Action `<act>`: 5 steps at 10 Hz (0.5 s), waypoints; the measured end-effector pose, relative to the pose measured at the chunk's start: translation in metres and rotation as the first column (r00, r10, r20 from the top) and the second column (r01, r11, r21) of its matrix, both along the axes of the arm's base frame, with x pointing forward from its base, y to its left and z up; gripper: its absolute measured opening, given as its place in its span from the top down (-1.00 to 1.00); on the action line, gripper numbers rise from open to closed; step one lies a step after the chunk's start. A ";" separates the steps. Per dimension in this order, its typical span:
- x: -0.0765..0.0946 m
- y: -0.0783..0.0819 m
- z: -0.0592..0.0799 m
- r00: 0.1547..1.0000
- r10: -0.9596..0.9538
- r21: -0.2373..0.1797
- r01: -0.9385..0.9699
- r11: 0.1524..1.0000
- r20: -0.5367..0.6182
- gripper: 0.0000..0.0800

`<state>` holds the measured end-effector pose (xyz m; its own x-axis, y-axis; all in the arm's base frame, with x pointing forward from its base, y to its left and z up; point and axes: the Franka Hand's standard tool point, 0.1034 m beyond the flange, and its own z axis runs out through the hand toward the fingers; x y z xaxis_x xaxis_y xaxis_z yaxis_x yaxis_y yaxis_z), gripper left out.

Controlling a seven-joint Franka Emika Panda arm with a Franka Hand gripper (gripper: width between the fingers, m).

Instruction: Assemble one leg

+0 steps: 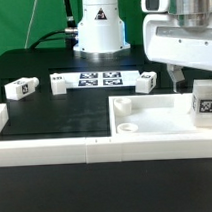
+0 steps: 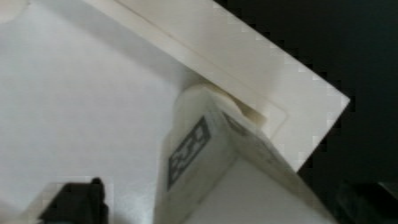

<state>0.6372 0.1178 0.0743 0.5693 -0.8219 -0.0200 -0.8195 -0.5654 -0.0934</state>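
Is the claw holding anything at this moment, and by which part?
No, nothing. A leg sits between the claw's fingers at the tabletop's corner, but they are not gripping it.

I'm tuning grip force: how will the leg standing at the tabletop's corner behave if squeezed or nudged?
Likely stiff: the leg looks like a moulded plastic block. Probably light, being small beside the tabletop. Blocky flat faces shouldn't roll; standing upright, it might tip.

arm [image 1: 98, 24]: upright, upper centre of exterior view | gripper [image 1: 183, 73]: upper right, pointing straight down | fingers [image 2: 71, 203]: dark, spread wide apart
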 end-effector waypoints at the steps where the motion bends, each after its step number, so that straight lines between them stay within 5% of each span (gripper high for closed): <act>1: -0.001 0.002 -0.001 0.998 0.065 -0.003 -0.065 0.998 0.003 -0.62; 5: -0.001 0.002 -0.003 0.873 0.488 -0.073 -0.487 0.871 0.003 -0.62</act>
